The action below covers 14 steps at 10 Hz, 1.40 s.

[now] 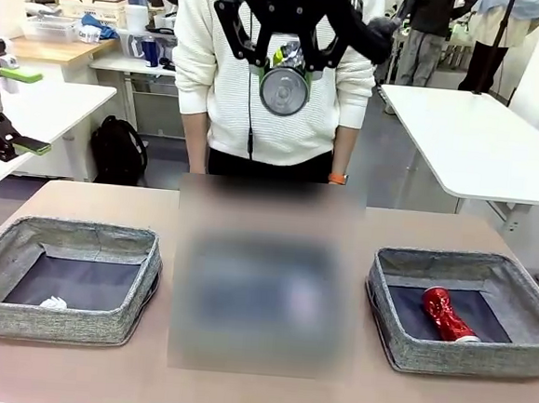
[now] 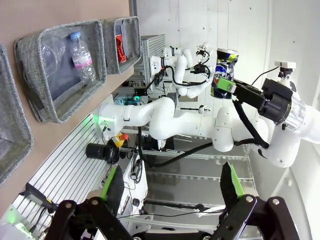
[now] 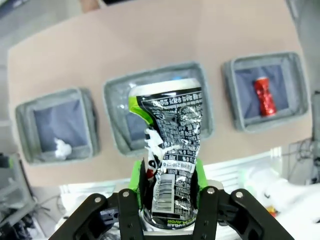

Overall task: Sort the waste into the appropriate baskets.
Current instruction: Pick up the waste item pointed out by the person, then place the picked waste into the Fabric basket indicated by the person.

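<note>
My right gripper (image 1: 285, 70) hangs high over the table's middle, shut on the dark printed can (image 3: 171, 145), which is crumpled and upright between the green pads. Far below it lie three grey baskets. The left basket (image 3: 30, 150) holds the white paper ball (image 3: 62, 148). In the right basket (image 3: 295, 112) lies the red crushed can (image 3: 264, 95). The middle basket (image 2: 100, 55) contains the clear bottle (image 2: 81, 56) and the plastic cup (image 2: 48, 52). My left gripper (image 2: 170, 184) is open and holds nothing, off the table's left side (image 1: 24, 110).
A person in a white sweater (image 1: 232, 87) stands at the far edge, right behind the raised can. Other white tables (image 1: 479, 143) stand beyond. Bare tabletop (image 1: 254, 396) runs along the near edge in front of the baskets.
</note>
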Each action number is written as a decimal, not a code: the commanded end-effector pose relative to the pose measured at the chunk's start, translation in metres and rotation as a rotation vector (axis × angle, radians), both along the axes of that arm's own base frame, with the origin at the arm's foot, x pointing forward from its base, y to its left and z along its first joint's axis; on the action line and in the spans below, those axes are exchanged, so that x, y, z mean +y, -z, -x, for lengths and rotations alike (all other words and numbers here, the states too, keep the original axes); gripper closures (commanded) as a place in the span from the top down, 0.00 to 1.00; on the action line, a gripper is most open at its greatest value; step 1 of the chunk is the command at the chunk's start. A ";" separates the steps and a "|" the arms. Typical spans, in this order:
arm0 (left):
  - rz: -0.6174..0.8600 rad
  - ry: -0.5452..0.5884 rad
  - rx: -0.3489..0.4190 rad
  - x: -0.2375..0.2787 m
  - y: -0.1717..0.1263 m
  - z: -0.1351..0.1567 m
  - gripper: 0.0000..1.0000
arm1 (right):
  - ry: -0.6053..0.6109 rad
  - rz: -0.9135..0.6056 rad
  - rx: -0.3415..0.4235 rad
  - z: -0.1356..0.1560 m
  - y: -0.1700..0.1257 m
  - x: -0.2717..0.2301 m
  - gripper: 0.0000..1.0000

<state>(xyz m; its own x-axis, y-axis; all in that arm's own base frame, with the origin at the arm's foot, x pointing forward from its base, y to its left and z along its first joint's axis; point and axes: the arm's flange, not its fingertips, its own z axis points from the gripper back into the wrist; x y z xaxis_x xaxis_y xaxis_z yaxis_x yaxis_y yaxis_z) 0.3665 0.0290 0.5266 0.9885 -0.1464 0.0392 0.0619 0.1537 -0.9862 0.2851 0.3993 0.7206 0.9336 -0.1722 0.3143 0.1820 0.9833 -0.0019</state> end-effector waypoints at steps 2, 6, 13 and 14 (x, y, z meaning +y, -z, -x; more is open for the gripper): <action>0.009 -0.013 -0.010 -0.002 -0.001 0.002 1.00 | 0.018 -0.008 -0.047 0.005 -0.027 0.000 0.45; 0.009 -0.013 -0.010 -0.002 -0.001 0.002 1.00 | 0.000 -0.025 -0.042 0.005 -0.027 -0.004 0.45; 0.009 -0.013 -0.010 -0.002 -0.001 0.002 1.00 | 0.000 -0.025 -0.042 0.005 -0.027 -0.004 0.45; 0.009 -0.013 -0.010 -0.002 -0.001 0.002 1.00 | 0.000 -0.025 -0.042 0.005 -0.027 -0.004 0.45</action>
